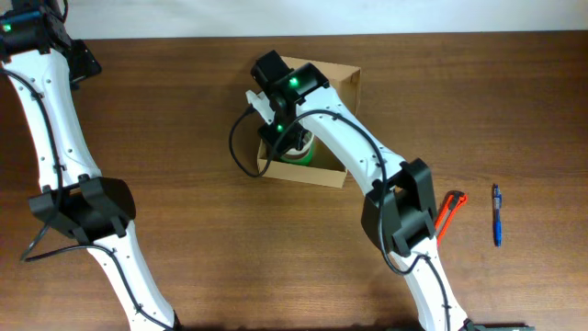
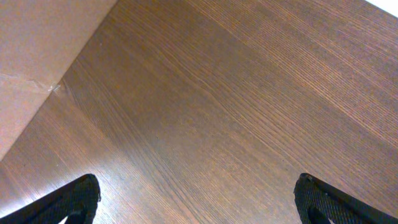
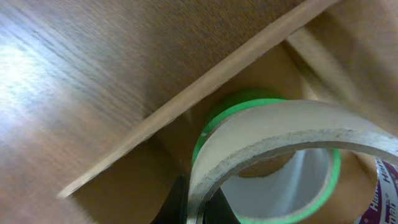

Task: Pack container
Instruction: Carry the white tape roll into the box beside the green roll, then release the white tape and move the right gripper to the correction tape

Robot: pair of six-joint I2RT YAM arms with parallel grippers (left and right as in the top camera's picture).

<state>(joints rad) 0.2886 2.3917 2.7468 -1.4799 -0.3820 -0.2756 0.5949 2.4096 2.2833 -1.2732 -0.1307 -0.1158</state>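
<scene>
Pale tape roll (image 3: pixel 267 149) pinched in right pincer (image 3: pixel 196 208), above green roll (image 3: pixel 249 102) in box (image 3: pixel 205 81). Lower slowly, miss box wall, let go. Left pincer (image 2: pixel 196 190) wide open.

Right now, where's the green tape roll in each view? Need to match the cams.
Overhead: green tape roll is upper centre, inside the box, partly under the right arm.
Left wrist: not in it; there's the table, a tan surface at the left and the open left tool.
Right wrist: centre to lower right, beyond the pale roll between the right tool fingers.
Shared landmark: the box wall, seen as the diagonal tan strip in the right wrist view.
</scene>
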